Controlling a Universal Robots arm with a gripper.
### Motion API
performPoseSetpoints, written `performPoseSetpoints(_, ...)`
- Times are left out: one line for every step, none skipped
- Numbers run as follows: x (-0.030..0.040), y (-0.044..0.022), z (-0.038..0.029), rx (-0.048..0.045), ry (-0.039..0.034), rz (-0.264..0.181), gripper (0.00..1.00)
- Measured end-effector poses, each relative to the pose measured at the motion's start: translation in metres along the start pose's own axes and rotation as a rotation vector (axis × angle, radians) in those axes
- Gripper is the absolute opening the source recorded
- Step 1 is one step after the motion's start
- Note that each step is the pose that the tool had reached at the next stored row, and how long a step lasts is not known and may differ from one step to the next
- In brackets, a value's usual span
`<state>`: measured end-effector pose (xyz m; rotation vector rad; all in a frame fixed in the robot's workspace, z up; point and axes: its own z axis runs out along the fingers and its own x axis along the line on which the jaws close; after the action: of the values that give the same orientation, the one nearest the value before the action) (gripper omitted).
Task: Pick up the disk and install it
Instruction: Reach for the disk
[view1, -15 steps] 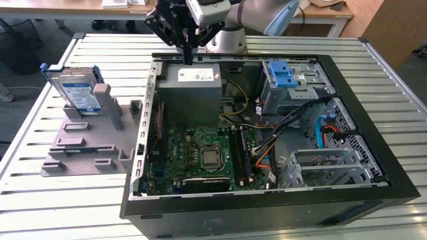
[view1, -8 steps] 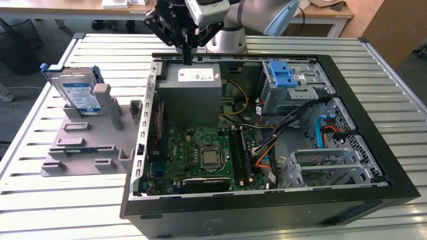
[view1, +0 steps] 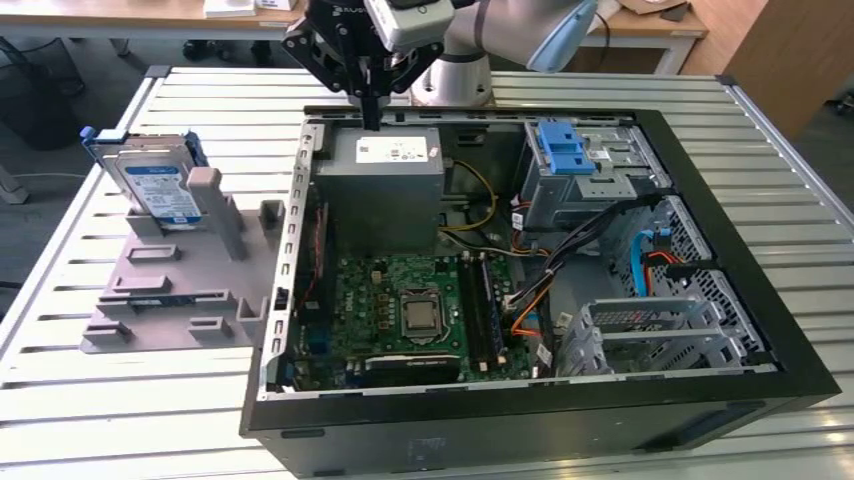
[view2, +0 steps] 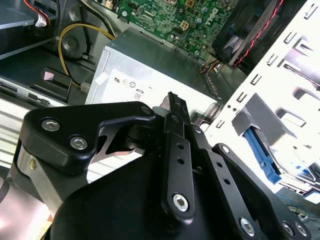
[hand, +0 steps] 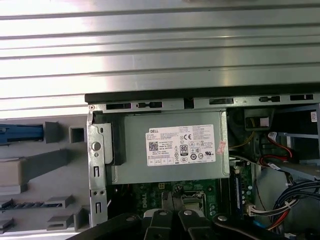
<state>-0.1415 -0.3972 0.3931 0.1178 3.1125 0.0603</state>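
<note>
Black tool (view1: 367, 118) pinched narrow, empty, above grey boxy power supply (view1: 387, 195). Silver blue-framed disk (view1: 154, 188) upright in grey plastic holder (view1: 174, 290), well apart.

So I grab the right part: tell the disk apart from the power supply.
The disk is slim and small; the power supply is a larger box. The disk stands on edge in the fixture outside the case; the power supply sits inside it. The disk has a blue frame and blue-and-white label; the power supply a white sticker. Both are grey and rectangular.
</note>
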Motion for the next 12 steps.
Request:
performPoseSetpoints(0.0008, 0.0001, 0.0, -0.0001, 0.0, 0.0, 0.11)
performPoseSetpoints(0.0016, 0.0003, 0.0, -0.0001, 0.0, 0.0, 0.11)
performPoseSetpoints(0.0025, 0.0006, 0.0, 0.0, 0.0, 0.0, 0.11)
performPoseSetpoints(0.0035, 0.0011, 0.0, 0.0001, 0.0001, 0.0, 0.11)
performPoseSetpoints(0.0044, 0.0019, 0.0001, 0.0, 0.0, 0.0, 0.11)
performPoseSetpoints(0.0052, 0.0027, 0.0001, 0.0, 0.0, 0.0, 0.11)
performPoseSetpoints(0.0061, 0.0035, 0.0001, 0.0, 0.0, 0.0, 0.11)
performPoseSetpoints(0.0071, 0.004, 0.0001, 0.0, 0.0, 0.0, 0.11)
performPoseSetpoints(0.0082, 0.0044, 0.0001, -0.0001, 0.0, 0.0, 0.11)
performPoseSetpoints(0.0092, 0.0047, 0.0002, -0.0001, 0.0, 0.0, 0.11)
performPoseSetpoints(0.0102, 0.005, 0.0002, -0.0002, -0.0001, 0.0, 0.11)
performPoseSetpoints(0.011, 0.0053, 0.0002, -0.0001, 0.0, 0.0, 0.11)
